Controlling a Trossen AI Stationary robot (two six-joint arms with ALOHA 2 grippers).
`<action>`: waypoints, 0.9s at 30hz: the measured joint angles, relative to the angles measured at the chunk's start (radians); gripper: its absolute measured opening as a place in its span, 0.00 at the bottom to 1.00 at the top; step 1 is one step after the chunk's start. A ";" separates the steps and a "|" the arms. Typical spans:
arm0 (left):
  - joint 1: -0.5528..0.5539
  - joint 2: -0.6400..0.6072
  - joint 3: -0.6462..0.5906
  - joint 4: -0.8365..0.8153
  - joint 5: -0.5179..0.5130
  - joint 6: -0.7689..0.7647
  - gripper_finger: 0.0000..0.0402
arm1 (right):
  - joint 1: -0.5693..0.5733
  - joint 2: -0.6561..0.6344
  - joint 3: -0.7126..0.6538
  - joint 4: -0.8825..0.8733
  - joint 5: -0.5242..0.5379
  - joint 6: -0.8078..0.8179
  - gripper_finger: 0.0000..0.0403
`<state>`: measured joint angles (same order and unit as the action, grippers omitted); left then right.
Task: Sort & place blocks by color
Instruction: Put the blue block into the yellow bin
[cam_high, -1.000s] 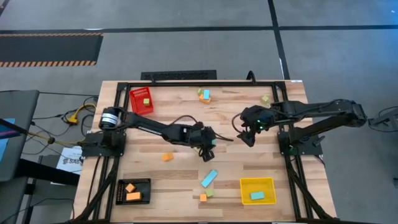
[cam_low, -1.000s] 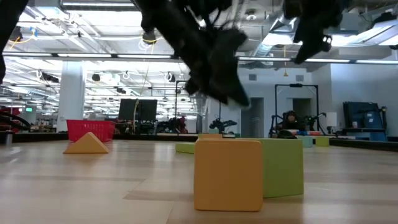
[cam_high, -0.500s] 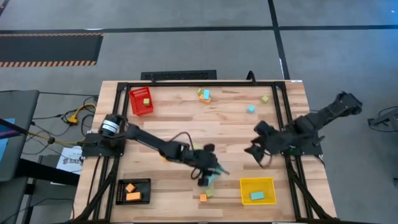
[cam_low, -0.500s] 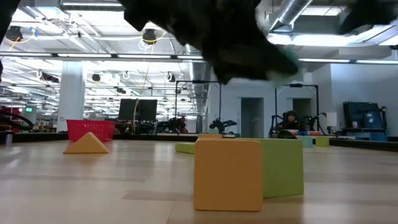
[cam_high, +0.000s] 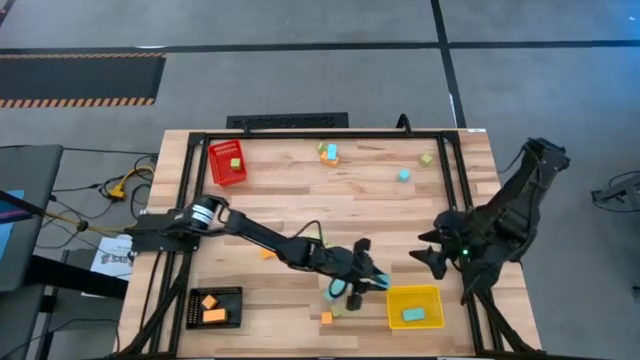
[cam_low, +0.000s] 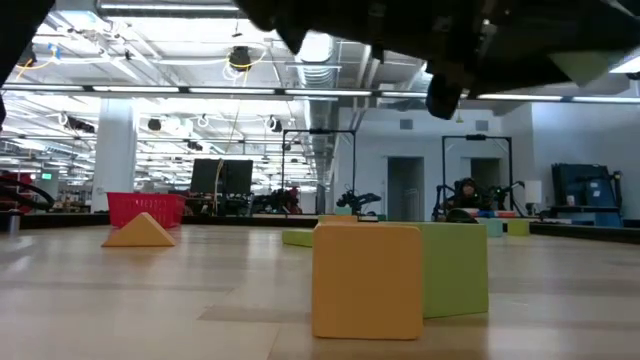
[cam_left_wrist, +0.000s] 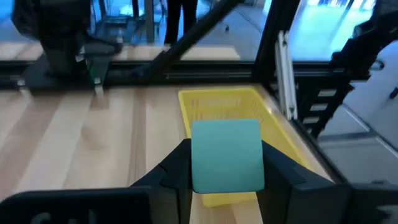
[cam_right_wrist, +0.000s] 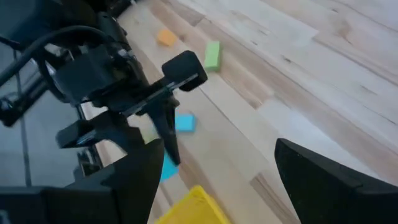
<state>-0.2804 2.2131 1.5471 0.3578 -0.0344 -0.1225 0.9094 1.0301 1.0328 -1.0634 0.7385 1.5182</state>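
wooden tabletop (cam_high: 300, 200) under both arms: left gripper (cam_left_wrist: 227, 180) clamps a small cyan block (cam_left_wrist: 226, 155) between its fingers, yellow bin (cam_left_wrist: 227, 106) just ahead of it. right gripper (cam_high: 432, 262) hangs spread, empty, beside that bin.

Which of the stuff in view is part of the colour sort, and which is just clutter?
Job: small cyan block in the left gripper; right gripper, open, beside the yellow bin; loose orange cube, green block, cyan cube; red bin; black bin.
Lying about: yellow cable off the table's left; striped floor tape.
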 joint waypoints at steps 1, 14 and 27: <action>-0.002 0.020 0.037 -0.024 0.007 -0.005 0.25 | 0.015 -0.005 0.000 -0.013 0.001 0.000 0.81; -0.033 0.233 0.431 -0.183 -0.074 -0.107 0.25 | 0.144 -0.069 0.000 -0.072 0.059 -0.032 0.81; -0.019 0.316 0.430 -0.091 0.092 -0.364 0.25 | 0.132 -0.068 0.000 -0.097 0.059 -0.061 0.81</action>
<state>-0.2990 2.5290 1.9774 0.2672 0.0572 -0.4862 1.0415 0.9623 1.0328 -1.1600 0.7974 1.4574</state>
